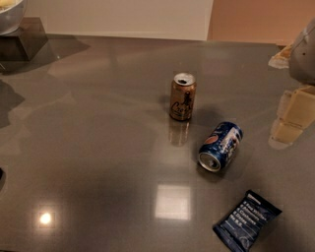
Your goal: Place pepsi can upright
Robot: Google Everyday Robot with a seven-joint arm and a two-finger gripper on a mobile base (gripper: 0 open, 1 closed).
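Note:
The pepsi can [220,146] is dark blue with a red-and-white logo. It lies on its side on the grey table [98,147], right of centre, with one silver end facing the front left. My gripper [290,120] hangs at the right edge of the view, cream-coloured under a grey arm. It is to the right of the can and apart from it, and holds nothing that I can see.
A brown-gold can [183,97] with black script stands upright just behind and left of the pepsi can. A flat dark blue snack wrapper [246,221] lies at the front right. A bowl [9,15] sits on a dark block [22,42] at the back left.

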